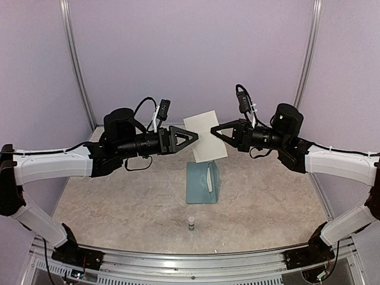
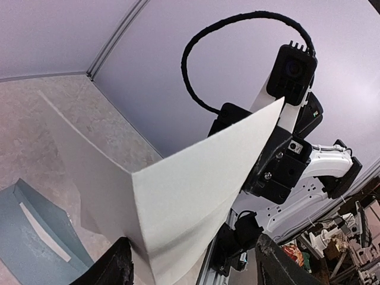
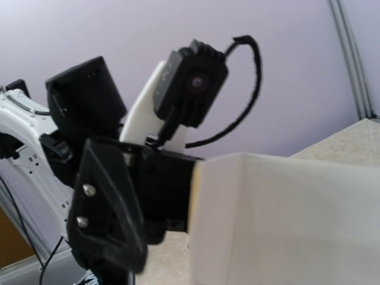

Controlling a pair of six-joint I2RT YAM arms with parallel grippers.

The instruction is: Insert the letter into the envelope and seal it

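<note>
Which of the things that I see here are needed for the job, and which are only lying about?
Needed: the letter, held in the air by the right hand; the envelope, flat on the table; the glue stick, likely for sealing.
Lying about: the workshop clutter beyond the table, seen from the left wrist.

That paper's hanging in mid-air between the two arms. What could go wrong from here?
The letter is pinched only at one edge by the right pincer, so it may sag or slip. The left pincer stands open at its other side; closing could crease it. The envelope lies loose below and might slide.
</note>
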